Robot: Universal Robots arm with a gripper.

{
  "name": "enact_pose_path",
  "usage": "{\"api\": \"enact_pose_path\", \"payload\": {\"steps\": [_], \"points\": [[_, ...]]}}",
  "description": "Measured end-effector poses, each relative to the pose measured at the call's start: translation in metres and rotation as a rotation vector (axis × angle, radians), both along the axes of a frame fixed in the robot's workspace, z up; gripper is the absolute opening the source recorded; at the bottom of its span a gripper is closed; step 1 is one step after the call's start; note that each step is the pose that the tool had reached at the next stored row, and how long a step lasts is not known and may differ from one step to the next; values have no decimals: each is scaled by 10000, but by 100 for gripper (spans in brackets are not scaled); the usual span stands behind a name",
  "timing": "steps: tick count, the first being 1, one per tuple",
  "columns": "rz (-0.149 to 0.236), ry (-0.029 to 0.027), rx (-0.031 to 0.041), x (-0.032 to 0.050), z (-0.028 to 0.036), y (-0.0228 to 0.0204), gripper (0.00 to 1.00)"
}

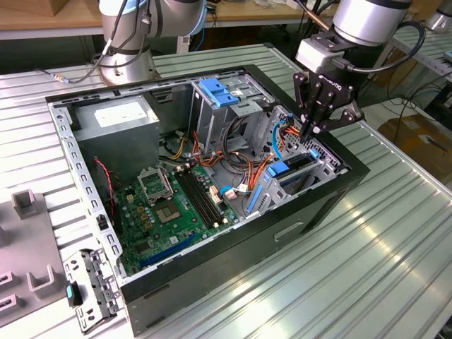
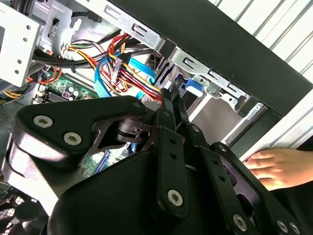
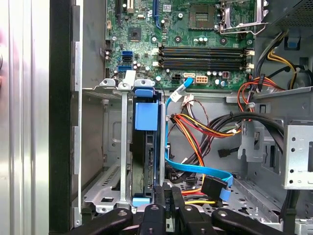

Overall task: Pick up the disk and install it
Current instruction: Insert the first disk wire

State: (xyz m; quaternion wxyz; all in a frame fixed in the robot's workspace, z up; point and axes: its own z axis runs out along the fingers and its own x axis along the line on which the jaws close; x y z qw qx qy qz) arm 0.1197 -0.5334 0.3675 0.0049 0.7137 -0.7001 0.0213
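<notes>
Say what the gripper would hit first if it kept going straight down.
Probably the disk, standing on edge in its bay directly under the gripper; depth is unclear.

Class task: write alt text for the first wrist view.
The disk with blue side rails stands on edge in a metal drive bay of an open computer case, the gripper just above it. Coloured cables and the green motherboard lie beyond.
</notes>
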Motion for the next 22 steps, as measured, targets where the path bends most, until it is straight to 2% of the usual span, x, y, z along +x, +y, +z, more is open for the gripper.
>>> {"api": "enact_pose_path", "payload": {"steps": [3, 4, 6, 8, 18, 22], "points": [[0, 0, 1, -4, 0, -4, 17], [0, 0, 26, -10, -5, -29, 17], [-1, 0, 166, -23, -14, -82, 17], [0, -1, 248, -70, -24, -101, 17], [0, -1, 264, -73, -46, -103, 17], [0, -1, 326, -79, -51, -118, 17]]}}
